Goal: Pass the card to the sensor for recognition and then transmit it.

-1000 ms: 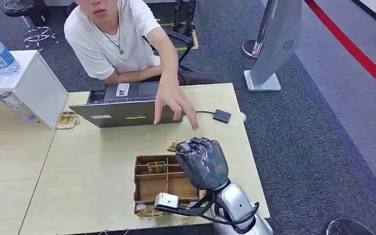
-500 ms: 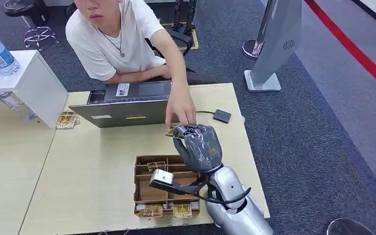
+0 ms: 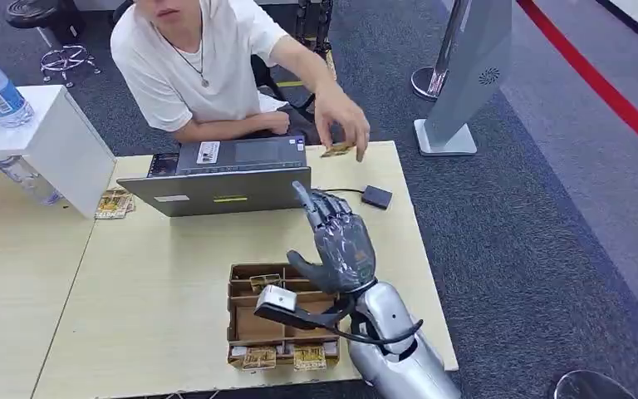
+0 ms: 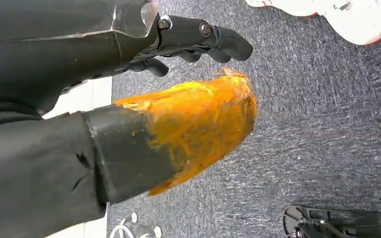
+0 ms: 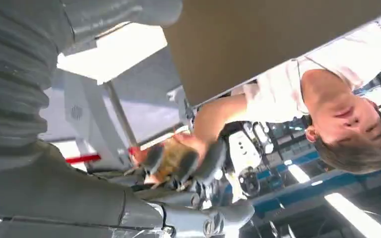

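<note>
So my right hand (image 3: 342,243) is up over the tabletop (image 3: 158,283) with the fingers spread and nothing in it, palm raised toward the person (image 3: 208,66) sitting across at about 12 o'clock. The card (image 3: 336,150) is pinched in the person's hand (image 3: 345,116), held in the air just past the far edge of the tabletop, at roughly 12 o'clock from my hand and well apart from it. Going by that, I'd say the handover part is done on my side: fingers released, card with them.

My left hand (image 4: 198,42) hangs down beside my body over the grey carpet; its dark fingers are extended, the hand open.

Why stuff sits where it does, my guess: the wooden tray (image 3: 241,320) with its card compartments is right in front of me at 7 o'clock from my right hand, so picking is a short reach. The small black sensor (image 3: 376,197) on its cable lies at 1 o'clock from the hand, near the right edge of the tabletop, between me and the person. The laptop (image 3: 216,179) takes up the far side at 11 o'clock.

Room-wise, there's open tabletop between tray and laptop, and bare space to the left. The right edge is close to my forearm, so pulling back toward the tray looks like the safer lane.
</note>
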Tool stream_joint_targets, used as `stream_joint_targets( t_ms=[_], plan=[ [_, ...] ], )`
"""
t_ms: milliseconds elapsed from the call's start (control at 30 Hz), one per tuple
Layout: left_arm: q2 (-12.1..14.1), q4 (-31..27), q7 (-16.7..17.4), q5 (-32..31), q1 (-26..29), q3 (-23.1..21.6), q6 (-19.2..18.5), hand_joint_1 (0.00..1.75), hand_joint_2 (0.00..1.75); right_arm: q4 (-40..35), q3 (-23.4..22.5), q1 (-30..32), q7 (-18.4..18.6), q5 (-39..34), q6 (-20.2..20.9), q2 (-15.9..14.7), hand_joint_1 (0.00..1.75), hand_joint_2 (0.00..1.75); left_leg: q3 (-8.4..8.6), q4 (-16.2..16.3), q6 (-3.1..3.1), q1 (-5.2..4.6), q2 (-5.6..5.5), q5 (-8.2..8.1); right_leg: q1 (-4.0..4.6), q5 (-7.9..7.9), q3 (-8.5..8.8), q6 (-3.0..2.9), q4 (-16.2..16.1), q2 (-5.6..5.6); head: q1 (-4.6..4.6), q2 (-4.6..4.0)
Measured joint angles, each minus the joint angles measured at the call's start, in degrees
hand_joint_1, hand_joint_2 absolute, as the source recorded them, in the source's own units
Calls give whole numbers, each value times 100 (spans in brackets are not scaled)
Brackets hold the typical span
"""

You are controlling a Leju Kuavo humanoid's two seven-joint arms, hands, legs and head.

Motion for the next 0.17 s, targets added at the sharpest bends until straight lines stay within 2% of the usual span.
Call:
stream_joint_targets(
  t_ms=[67,100,167],
  plan=[
    [-2,0,0,15,0,-2,13,0,0,-46,-9,55,-79,-287,0,4,0,175,0,0,0,0,0,0,0,0,0,0,0,0,-2,0],
    [-2,0,0,15,0,-2,17,0,0,-66,-9,79,-105,-383,0,4,0,0,0,0,0,0,0,0,0,0,0,0,0,0,0,0],
    [-2,0,0,17,1,0,30,0,0,-127,-9,132,-173,-664,0,4,0,0,0,0,0,0,0,0,0,0,-1,0,0,0,0,0]
  ],
)
